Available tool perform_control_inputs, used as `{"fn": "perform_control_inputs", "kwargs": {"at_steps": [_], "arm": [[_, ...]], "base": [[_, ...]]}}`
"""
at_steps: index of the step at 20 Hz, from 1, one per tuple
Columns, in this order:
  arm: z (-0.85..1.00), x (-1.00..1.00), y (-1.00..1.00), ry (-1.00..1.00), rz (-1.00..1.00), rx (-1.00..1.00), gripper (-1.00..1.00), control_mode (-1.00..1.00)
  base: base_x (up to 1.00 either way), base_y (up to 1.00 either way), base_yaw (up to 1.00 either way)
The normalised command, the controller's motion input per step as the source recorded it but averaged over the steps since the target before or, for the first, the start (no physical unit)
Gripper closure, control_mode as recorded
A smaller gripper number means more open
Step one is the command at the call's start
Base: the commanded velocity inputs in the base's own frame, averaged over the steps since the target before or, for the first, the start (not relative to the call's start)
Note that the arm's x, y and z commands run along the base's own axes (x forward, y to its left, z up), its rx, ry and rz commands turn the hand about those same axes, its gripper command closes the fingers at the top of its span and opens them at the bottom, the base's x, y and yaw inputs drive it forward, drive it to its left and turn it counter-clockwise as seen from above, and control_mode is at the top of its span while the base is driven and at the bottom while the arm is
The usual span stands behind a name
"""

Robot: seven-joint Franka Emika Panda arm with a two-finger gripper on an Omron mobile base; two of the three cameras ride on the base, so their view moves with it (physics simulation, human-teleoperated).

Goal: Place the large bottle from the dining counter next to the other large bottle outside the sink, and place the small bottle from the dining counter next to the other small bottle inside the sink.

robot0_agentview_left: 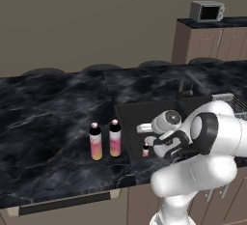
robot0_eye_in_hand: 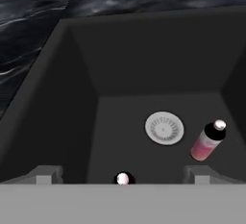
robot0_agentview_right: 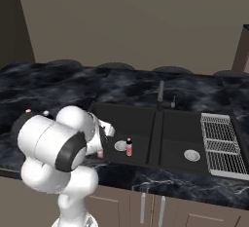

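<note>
- Two small bottles (robot0_eye_in_hand: 208, 141) stand upright in the sink's (robot0_eye_in_hand: 77, 103) left basin, one beside the round drain (robot0_eye_in_hand: 164, 128), the other (robot0_eye_in_hand: 123, 179) below the open gripper.
- Gripper (robot0_eye_in_hand: 123, 176) hangs spread wide, released, gripping nothing.
- Two large bottles (robot0_agentview_left: 96, 142) stand side by side on the black counter (robot0_agentview_left: 43, 122), just left of the sink.

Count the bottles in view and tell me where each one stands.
4. Two large bottles stand side by side on the counter just left of the sink. Two small bottles are in its left basin: one beside the drain, another below the open claw.
</note>
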Motion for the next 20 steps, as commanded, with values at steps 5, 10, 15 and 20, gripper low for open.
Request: {"fn": "perform_control_inputs", "kwargs": {"at_steps": [5,10,15,20], "arm": [[0.56,-0.28,-0.10,0.00,-0.03,0.00,-1.00,-1.00],[0.51,-0.29,-0.09,0.00,-0.04,0.00,-1.00,-1.00],[0.40,-0.37,-0.07,0.00,-0.04,0.00,-1.00,-1.00],[0.33,-0.44,-0.10,0.00,-0.04,0.00,-1.00,-1.00]], "base": [[0.00,0.00,0.00],[0.00,0.00,0.00],[0.00,0.00,0.00],[0.00,0.00,0.00]]}}
